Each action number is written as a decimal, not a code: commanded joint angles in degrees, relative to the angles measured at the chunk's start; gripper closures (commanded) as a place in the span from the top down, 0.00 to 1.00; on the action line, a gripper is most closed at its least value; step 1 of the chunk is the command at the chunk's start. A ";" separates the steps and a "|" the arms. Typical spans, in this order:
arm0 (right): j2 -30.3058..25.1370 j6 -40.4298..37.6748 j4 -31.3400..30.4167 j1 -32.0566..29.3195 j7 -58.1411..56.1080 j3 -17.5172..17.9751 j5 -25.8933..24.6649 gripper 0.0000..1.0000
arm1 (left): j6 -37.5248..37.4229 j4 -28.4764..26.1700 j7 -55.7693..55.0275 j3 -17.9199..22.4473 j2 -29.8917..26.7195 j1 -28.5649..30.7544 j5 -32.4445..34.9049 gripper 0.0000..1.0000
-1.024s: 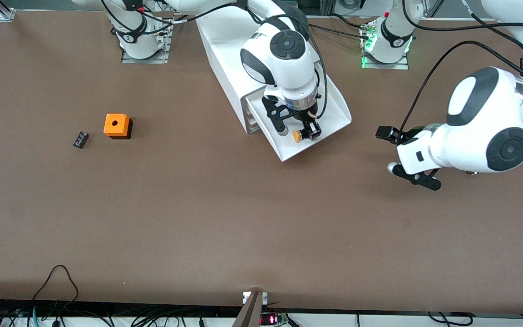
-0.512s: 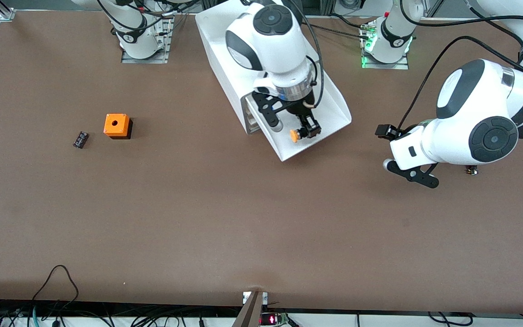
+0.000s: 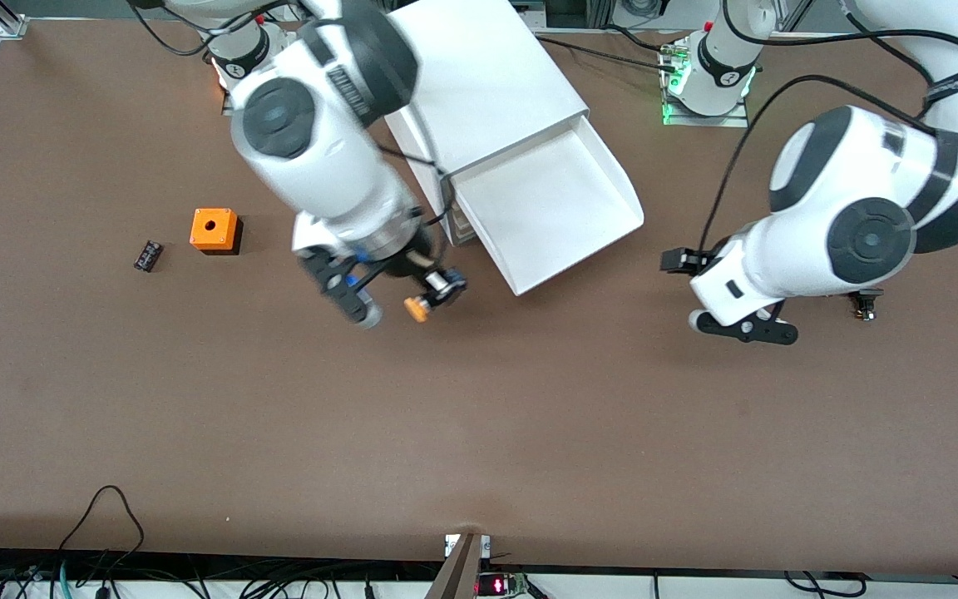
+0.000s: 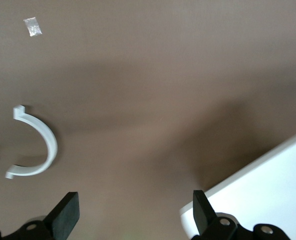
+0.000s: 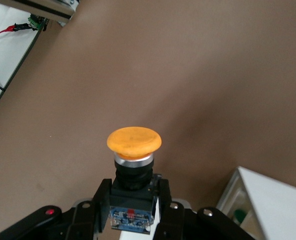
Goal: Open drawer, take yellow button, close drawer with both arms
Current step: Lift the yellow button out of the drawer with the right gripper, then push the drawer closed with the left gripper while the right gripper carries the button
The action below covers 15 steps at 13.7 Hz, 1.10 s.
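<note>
The drawer [image 3: 547, 205] is the top white tray, pulled out of the white cabinet [image 3: 479, 79], and nothing shows in it. My right gripper [image 3: 437, 289] is shut on the button [image 3: 418, 309] by its black body. It holds it in the air over bare table beside the cabinet's front, toward the right arm's end. In the right wrist view the orange cap [image 5: 134, 141] sticks out past the fingers [image 5: 99, 200]. My left gripper [image 3: 687, 291] is open and empty, high over the table beside the drawer, toward the left arm's end. In the left wrist view a drawer corner [image 4: 267, 192] lies by one finger [image 4: 201, 212].
An orange cube with a hole [image 3: 214, 230] and a small black part [image 3: 147, 254] sit toward the right arm's end. A white C-shaped piece [image 4: 38, 145] lies on the table in the left wrist view. A small metal part [image 3: 861, 308] lies by the left arm.
My right gripper has lifted the button out of the drawer and carried it toward the right arm's end, over bare table. My left gripper has moved slightly toward the drawer.
</note>
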 commanded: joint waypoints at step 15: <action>-2.65 10.30 -31.78 -17.00 -73.09 -11.75 0.35 0.00 | 20.27 -15.75 -34.45 -0.49 0.69 -8.27 -0.82 0.99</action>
